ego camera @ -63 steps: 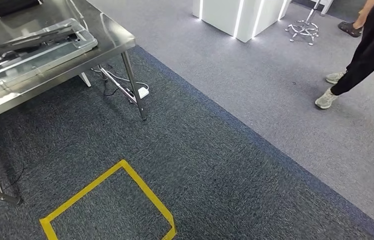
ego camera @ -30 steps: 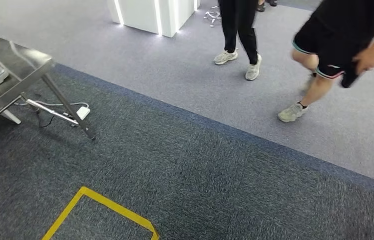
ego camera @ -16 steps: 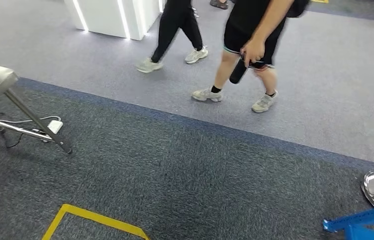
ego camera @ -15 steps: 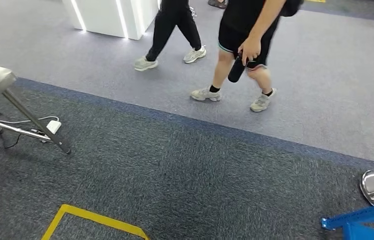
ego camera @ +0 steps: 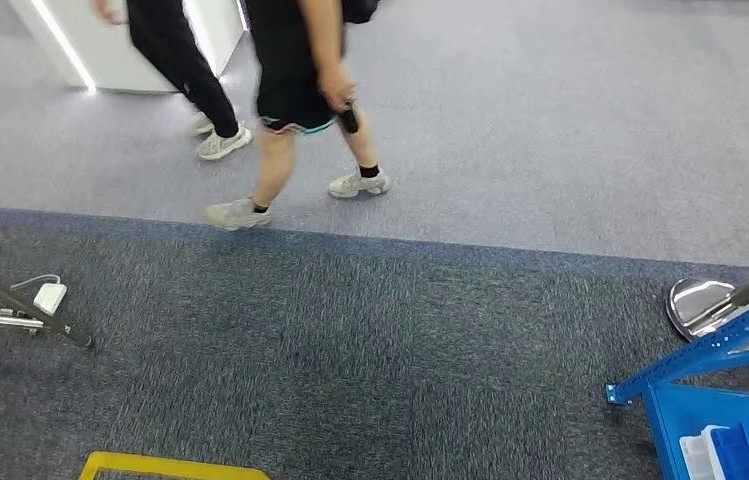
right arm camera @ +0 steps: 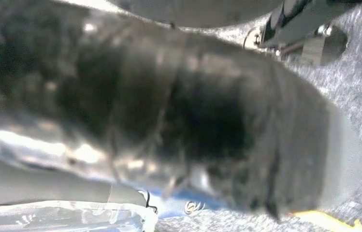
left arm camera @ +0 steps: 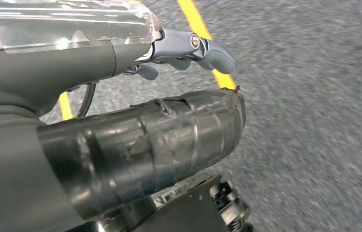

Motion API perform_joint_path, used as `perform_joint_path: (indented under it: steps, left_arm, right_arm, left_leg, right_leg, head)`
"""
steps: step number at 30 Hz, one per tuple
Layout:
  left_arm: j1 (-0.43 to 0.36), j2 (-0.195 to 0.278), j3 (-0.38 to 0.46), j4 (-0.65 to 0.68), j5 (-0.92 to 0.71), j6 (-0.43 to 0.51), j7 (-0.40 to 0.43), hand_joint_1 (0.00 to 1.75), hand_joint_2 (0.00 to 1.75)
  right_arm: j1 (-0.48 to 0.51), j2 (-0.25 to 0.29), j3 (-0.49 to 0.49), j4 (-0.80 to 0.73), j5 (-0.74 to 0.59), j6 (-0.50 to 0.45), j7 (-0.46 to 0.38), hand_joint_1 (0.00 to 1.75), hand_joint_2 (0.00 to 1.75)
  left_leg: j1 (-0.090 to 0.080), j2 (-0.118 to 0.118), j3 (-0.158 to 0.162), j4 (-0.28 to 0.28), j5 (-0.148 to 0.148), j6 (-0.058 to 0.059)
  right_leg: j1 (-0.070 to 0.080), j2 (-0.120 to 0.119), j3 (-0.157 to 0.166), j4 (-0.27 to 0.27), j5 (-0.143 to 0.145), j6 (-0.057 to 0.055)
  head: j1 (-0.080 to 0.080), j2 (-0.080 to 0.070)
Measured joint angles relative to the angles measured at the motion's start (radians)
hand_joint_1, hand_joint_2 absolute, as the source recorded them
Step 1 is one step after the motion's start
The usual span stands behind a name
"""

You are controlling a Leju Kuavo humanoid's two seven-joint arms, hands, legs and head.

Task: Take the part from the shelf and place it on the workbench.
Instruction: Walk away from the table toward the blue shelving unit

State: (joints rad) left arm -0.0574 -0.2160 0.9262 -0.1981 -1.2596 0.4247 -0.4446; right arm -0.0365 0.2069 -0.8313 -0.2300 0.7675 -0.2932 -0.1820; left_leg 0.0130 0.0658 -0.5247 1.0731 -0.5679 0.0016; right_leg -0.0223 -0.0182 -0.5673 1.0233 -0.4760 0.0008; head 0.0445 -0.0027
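Observation:
The corner of a blue shelf (ego camera: 710,360) comes in at the lower right of the head view, with blue and white bins (ego camera: 740,450) on its lowest level. I cannot make out the part itself. At the far left edge stands only a leg of the steel workbench (ego camera: 20,300). In the left wrist view my left hand (left arm camera: 188,48) hangs above the carpet, fingers loosely extended and nothing in them. The right wrist view is blurred; the right hand's clear cover (right arm camera: 58,215) shows, its fingers hidden.
Two people walk across the lighter carpet ahead: one in black shorts (ego camera: 295,90) carrying a dark object, one in black trousers (ego camera: 185,70). A shiny round metal base (ego camera: 695,300) lies beside the shelf. Yellow floor tape (ego camera: 170,465) and a white power strip (ego camera: 50,297) lie nearby.
The camera has swung to the right: the workbench has slid off the left edge and the blue shelf has come in at the lower right. The two people have walked on.

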Motion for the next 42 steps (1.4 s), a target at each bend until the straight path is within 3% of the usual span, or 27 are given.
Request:
perform_joint_path:
  steps: [2,3,4,5,6,8,10,12,13,15,17,19,20,22,24,26,28,30,32,33,34,35,37,39,41,42]
  left_arm:
    - [0.002,0.0,0.0,0.0,0.0,-0.001,0.0,0.0,0.0]
    - [0.004,0.0,0.0,0.0,0.0,-0.001,-0.001,0.0,0.0]
    - [0.006,0.0,0.0,0.0,0.0,-0.001,-0.001,0.0,0.0]
    - [0.007,0.0,0.0,0.0,0.0,-0.001,0.0,0.0,0.0]
    - [0.008,0.0,0.0,0.0,0.0,-0.001,0.0,0.0,0.0]
    - [0.008,0.001,0.0,0.0,0.0,-0.001,0.0,0.0,0.0]
    - [0.008,0.002,0.0,0.0,-0.001,-0.001,0.0,0.0,0.0]
    - [0.005,0.002,0.0,0.0,-0.001,-0.001,0.0,0.0,0.0]
    - [0.004,0.001,0.001,0.0,-0.002,-0.001,0.0,0.0,0.0]
    - [0.004,0.0,0.001,0.0,-0.002,-0.002,0.0,0.0,0.0]
    - [0.006,-0.001,0.001,0.0,-0.002,-0.002,0.0,0.0,0.0]
    - [0.009,0.0,0.001,0.0,-0.002,-0.002,0.0,0.0,0.0]
    - [0.009,0.0,0.001,0.0,-0.002,-0.002,0.0,0.0,0.0]
    - [0.008,-0.001,0.001,0.0,-0.002,-0.003,0.0,0.0,0.0]
    - [0.007,-0.001,0.001,0.0,-0.002,-0.003,0.0,0.0,0.0]
    - [0.004,-0.001,0.001,0.0,-0.002,-0.003,-0.001,0.0,0.0]
    - [0.0,-0.001,0.001,0.0,-0.003,-0.003,-0.001,0.0,0.0]
    - [-0.001,0.0,0.001,0.0,-0.003,-0.004,-0.002,0.0,0.0]
    - [0.0,0.0,0.001,0.0,-0.003,-0.004,-0.002,0.0,0.0]
    - [0.001,0.0,0.001,0.0,-0.003,-0.004,-0.002,0.0,0.0]
    - [0.003,0.0,0.001,0.0,-0.003,-0.004,-0.002,0.0,0.0]
    - [0.004,0.0,0.001,0.0,-0.003,-0.005,-0.002,0.0,0.0]
    - [0.005,0.0,0.001,0.0,-0.003,-0.005,-0.002,0.0,0.0]
    - [0.005,0.002,0.001,0.0,-0.003,-0.005,-0.003,0.0,0.0]
    - [0.003,0.004,0.001,0.0,-0.004,-0.005,-0.005,0.0,0.0]
    - [0.002,0.004,0.001,0.0,-0.003,-0.005,-0.006,0.0,0.0]
  right_arm:
    - [-0.002,0.0,0.0,0.0,0.0,0.0,0.001,0.0,0.0]
    - [-0.003,0.0,0.0,0.0,0.0,0.0,0.001,0.0,0.0]
    - [-0.003,0.0,0.0,0.0,0.0,0.0,0.001,0.0,0.0]
    - [-0.002,0.0,0.0,0.0,0.0,0.0,0.001,0.0,0.0]
    - [-0.001,0.0,0.0,0.0,0.0,0.0,0.002,0.0,0.0]
    - [-0.001,0.001,0.0,0.0,0.0,0.0,0.002,0.0,0.0]
    - [-0.002,0.002,0.0,0.001,0.0,0.0,0.002,0.0,0.0]
    - [0.0,0.002,0.0,0.001,0.001,0.0,0.002,0.0,0.0]
    - [0.002,0.002,0.0,0.002,0.001,0.0,0.002,0.0,0.0]
    - [0.003,0.001,0.0,0.002,0.002,0.0,0.002,0.0,0.0]
    - [0.001,0.001,0.0,0.002,0.003,0.0,0.002,0.0,0.0]
    - [0.001,0.0,0.0,0.002,0.003,0.0,0.002,0.0,0.0]
    - [0.002,0.0,0.0,0.002,0.004,0.0,0.002,0.0,0.0]
    - [0.003,-0.001,0.0,0.002,0.004,0.0,0.002,0.0,0.0]
    - [0.002,-0.002,0.0,0.002,0.005,0.0,0.002,0.0,0.0]
    - [0.0,-0.002,0.0,0.002,0.006,0.0,0.002,0.0,0.0]
    - [0.001,-0.002,0.0,0.002,0.007,0.0,0.002,0.0,0.0]
    - [0.001,-0.003,0.0,0.002,0.007,0.0,0.002,0.0,0.0]
    - [-0.001,-0.003,0.0,0.002,0.008,0.002,0.002,0.0,0.0]
    - [-0.002,-0.004,0.0,0.002,0.008,0.003,0.002,0.0,0.0]
    - [-0.002,-0.004,0.0,0.002,0.008,0.005,0.002,0.0,0.0]
    - [-0.001,-0.004,0.0,0.002,0.008,0.006,0.002,0.0,0.0]
    - [-0.001,-0.004,0.0,0.002,0.009,0.007,0.002,0.0,0.0]
    - [-0.002,-0.002,0.0,0.003,0.011,0.01,0.002,0.0,0.0]
    - [-0.003,-0.001,0.0,0.004,0.015,0.013,0.002,0.0,0.0]
    - [-0.004,-0.001,0.0,0.004,0.017,0.014,0.002,0.0,0.0]
  left_leg:
    - [0.001,-0.043,-0.061,0.135,-0.068,-0.002]
    - [0.001,-0.052,-0.091,0.195,-0.088,-0.002]
    - [0.0,-0.056,-0.108,0.225,-0.088,0.001]
    - [-0.001,-0.059,-0.106,0.215,-0.066,0.006]
    - [-0.003,-0.066,-0.087,0.165,-0.028,0.013]
    - [-0.006,-0.108,-0.03,0.023,0.043,0.03]
    - [-0.009,-0.139,-0.001,-0.052,0.065,0.037]
    - [-0.011,-0.126,0.004,-0.063,0.068,0.039]
    - [-0.009,-0.114,0.008,-0.072,0.073,0.043]
    - [-0.003,-0.088,0.015,-0.091,0.084,0.051]
    - [-0.004,-0.061,0.016,-0.093,0.086,0.055]
    - [-0.005,-0.031,0.016,-0.09,0.082,0.055]
    - [-0.005,-0.017,0.016,-0.087,0.079,0.053]
    - [-0.003,0.006,0.019,-0.079,0.069,0.046]
    - [-0.007,0.022,0.019,-0.068,0.057,0.033]
    - [-0.011,0.037,0.022,-0.063,0.049,0.021]
    - [-0.009,0.046,0.03,-0.062,0.044,0.012]
    - [-0.003,0.013,0.017,-0.024,0.011,0.003]
    - [-0.001,-0.037,-0.035,0.091,-0.055,-0.001]
    - [0.0,-0.048,-0.068,0.158,-0.082,-0.002]
    - [-0.001,-0.054,-0.093,0.206,-0.094,-0.001]
    - [-0.001,-0.057,-0.103,0.219,-0.084,0.003]
    - [-0.005,-0.071,-0.068,0.129,-0.012,0.018]
    - [-0.009,-0.123,-0.015,0.0,0.048,0.039]
    - [-0.014,-0.153,0.004,-0.053,0.06,0.05]
    - [-0.016,-0.144,0.007,-0.06,0.064,0.05]
  right_leg:
    - [0.002,0.021,-0.004,0.0,0.002,-0.007]
    - [0.005,0.035,-0.005,0.0,0.003,-0.009]
    - [0.007,0.049,-0.005,0.001,0.004,-0.01]
    - [0.01,0.063,-0.005,0.001,0.004,-0.01]
    - [0.012,0.077,-0.003,0.002,0.004,-0.01]
    - [0.014,0.102,-0.003,0.003,0.004,-0.009]
    - [0.012,0.123,-0.008,0.005,0.008,-0.002]
    - [0.009,0.143,-0.012,0.001,0.013,0.01]
    - [0.01,0.137,-0.014,0.003,0.012,0.015]
    - [0.015,0.09,-0.034,0.046,-0.02,0.024]
    - [0.012,0.04,-0.085,0.155,-0.082,0.03]
    - [0.007,0.029,-0.129,0.247,-0.112,0.035]
    - [0.004,0.025,-0.129,0.249,-0.1,0.037]
    - [0.0,0.003,-0.078,0.153,-0.038,0.041]
    - [0.005,-0.032,-0.023,0.046,0.0,0.034]
    - [0.012,-0.04,-0.013,0.018,-0.002,0.018]
    - [0.012,-0.019,-0.015,0.016,0.002,0.003]
    - [0.009,0.0,-0.014,0.011,0.006,-0.01]
    - [0.009,0.019,-0.017,0.009,0.01,-0.019]
    - [0.012,0.03,-0.019,0.009,0.012,-0.022]
    - [0.014,0.044,-0.02,0.009,0.013,-0.024]
    - [0.017,0.058,-0.021,0.01,0.013,-0.025]
    - [0.023,0.085,-0.019,0.01,0.014,-0.025]
    - [0.023,0.108,-0.019,0.012,0.016,-0.022]
    - [0.017,0.127,-0.025,0.012,0.021,-0.013]
    - [0.015,0.139,-0.028,0.009,0.026,-0.005]
  head:
    - [0.0,0.0]
    - [0.0,0.0]
    - [0.0,0.0]
    - [0.0,0.0]
    - [0.0,0.0]
    - [0.0,0.0]
    - [0.0,0.0]
    - [0.0,0.0]
    - [0.0,0.0]
    - [0.003,0.0]
    - [0.006,0.0]
    - [0.006,0.0]
    - [0.006,0.0]
    - [0.006,0.0]
    - [0.006,0.0]
    - [0.004,0.0]
    - [0.004,0.0]
    - [0.003,0.0]
    - [0.002,0.0]
    - [0.002,0.0]
    - [0.002,0.0]
    - [0.002,0.0]
    - [0.002,0.0]
    - [0.003,0.0]
    - [0.003,0.0]
    - [0.002,0.0]
